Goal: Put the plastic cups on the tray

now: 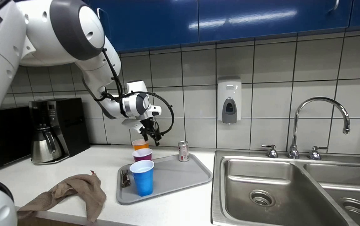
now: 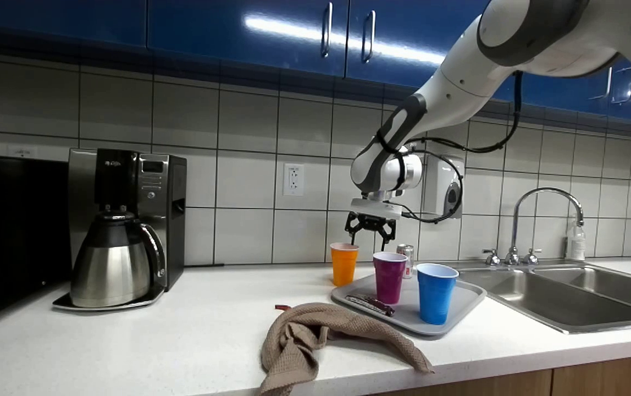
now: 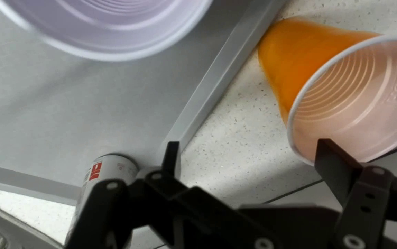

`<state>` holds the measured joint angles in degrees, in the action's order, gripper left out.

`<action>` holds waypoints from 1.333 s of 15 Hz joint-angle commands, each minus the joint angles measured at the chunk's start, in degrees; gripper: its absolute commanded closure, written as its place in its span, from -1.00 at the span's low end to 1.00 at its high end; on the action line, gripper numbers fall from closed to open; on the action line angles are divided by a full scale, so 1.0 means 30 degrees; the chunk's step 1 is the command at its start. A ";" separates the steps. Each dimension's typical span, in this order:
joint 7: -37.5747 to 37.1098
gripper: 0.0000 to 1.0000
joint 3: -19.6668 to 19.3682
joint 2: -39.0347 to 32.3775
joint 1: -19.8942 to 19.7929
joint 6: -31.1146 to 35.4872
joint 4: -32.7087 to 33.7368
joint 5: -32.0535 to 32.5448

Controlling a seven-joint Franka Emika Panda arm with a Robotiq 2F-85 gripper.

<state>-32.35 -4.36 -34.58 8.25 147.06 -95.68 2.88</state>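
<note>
1. Currently, the fingers (image 3: 335, 169) are spread wide and hold nothing, hanging over the back of the desk (image 2: 211, 330); in the wrist view one overlaps the rim of the orange cup (image 2: 343, 268), contact unclear.
2. That orange cup stands upright on the desk, just outside the tray (image 1: 180, 175).
3. The purple cup (image 2: 389, 281) and the blue cup (image 2: 435, 296) both stand upright on the tray, apart.
4. A can (image 1: 183, 151) stands on the tray too, and a wrapped bar (image 1: 125, 178) lies there.
5. A brown cloth (image 1: 82, 185) lies crumpled on the desk, near the tray.
</note>
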 commanded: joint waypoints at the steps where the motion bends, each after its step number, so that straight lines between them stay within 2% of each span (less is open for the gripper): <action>1: 0.0890 -1.00 0.0300 -0.1206 -0.0065 -0.1155 0.1993 -0.0887; 10: 0.1159 -1.00 0.0396 -0.2425 0.0475 -0.1839 0.3326 -0.1014; 11: 0.1180 -0.95 0.0399 -0.2528 0.0520 -0.1907 0.3440 -0.1007; 12: 0.1234 -0.47 0.0424 -0.2616 0.0538 -0.1953 0.3534 -0.1019; 14: 0.1330 -0.38 0.0437 -0.2726 0.0588 -0.2018 0.3649 -0.1015; 20: 0.1453 0.57 0.0447 -0.2781 0.0678 -0.2262 0.3565 -0.1024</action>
<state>-30.12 -3.44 -42.37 10.50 142.79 -86.77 1.21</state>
